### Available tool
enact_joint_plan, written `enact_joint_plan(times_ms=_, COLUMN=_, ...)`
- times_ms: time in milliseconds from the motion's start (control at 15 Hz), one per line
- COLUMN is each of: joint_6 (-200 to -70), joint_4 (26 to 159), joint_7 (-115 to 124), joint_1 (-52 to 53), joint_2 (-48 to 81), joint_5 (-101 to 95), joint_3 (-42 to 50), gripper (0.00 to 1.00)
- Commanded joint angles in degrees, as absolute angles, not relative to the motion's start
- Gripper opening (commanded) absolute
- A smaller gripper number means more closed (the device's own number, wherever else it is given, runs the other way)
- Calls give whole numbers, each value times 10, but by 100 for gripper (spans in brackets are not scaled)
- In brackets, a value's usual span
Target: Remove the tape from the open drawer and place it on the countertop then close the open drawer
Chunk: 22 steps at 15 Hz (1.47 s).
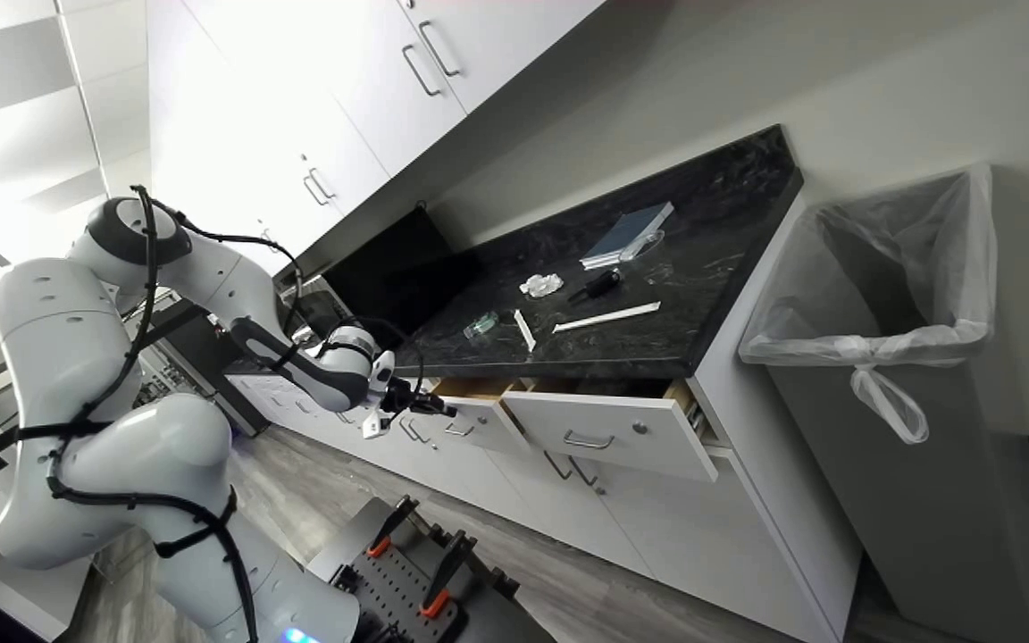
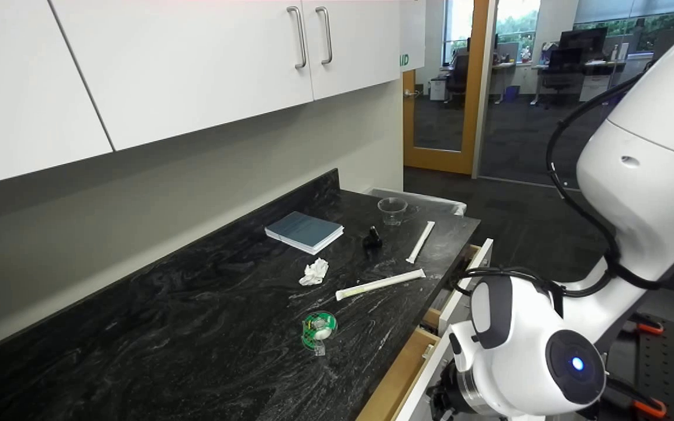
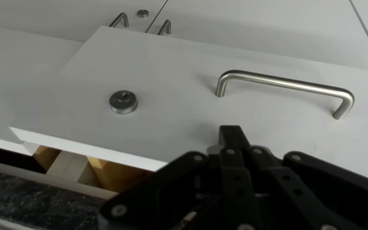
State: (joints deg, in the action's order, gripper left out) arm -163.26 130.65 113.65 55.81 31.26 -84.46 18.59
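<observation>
The tape, a clear and green dispenser (image 2: 318, 328), lies on the black countertop (image 2: 196, 327); it also shows in an exterior view (image 1: 481, 325). Two drawers side by side stand open. The drawer in front of my gripper has a white front (image 3: 171, 95) with a lock and a bar handle (image 3: 283, 83); its yellowish wood inside (image 2: 401, 368) shows. The neighbouring drawer (image 1: 604, 433) is pulled out less far. My gripper (image 3: 233, 135) is shut and empty, its fingertips at the white front between lock and handle; I cannot tell whether they touch it. It also shows in an exterior view (image 1: 448, 410).
On the countertop are a blue-grey book (image 2: 305, 231), crumpled white paper (image 2: 315, 272), a small black object (image 2: 372, 238), two white strips (image 2: 381, 284) and a clear cup (image 2: 392, 210). A grey bin with a liner (image 1: 890, 446) stands beyond the cabinet end. White upper cabinets (image 2: 196, 64) hang above.
</observation>
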Motion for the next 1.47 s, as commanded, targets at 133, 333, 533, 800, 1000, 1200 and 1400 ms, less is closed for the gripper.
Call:
enact_joint_plan(times_ms=133, joint_6=-1635, joint_4=1266, joint_7=1107, joint_1=522, joint_2=332, joint_5=-841, joint_3=205, gripper=2)
enact_joint_plan(times_ms=333, joint_6=-1636, joint_4=1249, joint_7=1093, joint_1=506, joint_2=343, joint_5=-835, joint_3=203, gripper=2)
enact_joint_plan(times_ms=533, joint_6=-1642, joint_4=1241, joint_7=1088, joint_1=502, joint_2=344, joint_5=-831, joint_3=198, gripper=2)
enact_joint_plan(times_ms=800, joint_6=-1643, joint_4=1278, joint_7=1100, joint_1=524, joint_2=293, joint_5=-838, joint_3=184, gripper=2)
enact_joint_plan(times_ms=1000, joint_6=-1668, joint_4=1348, joint_7=1087, joint_1=527, joint_2=214, joint_5=-794, joint_3=151, gripper=2)
enact_joint_plan(times_ms=1200, joint_6=-1633, joint_4=1430, joint_7=1042, joint_1=528, joint_2=127, joint_5=-686, joint_3=108, gripper=2)
enact_joint_plan(times_ms=1400, joint_6=-1587, joint_4=1500, joint_7=964, joint_1=460, joint_2=36, joint_5=-554, joint_3=10, gripper=2)
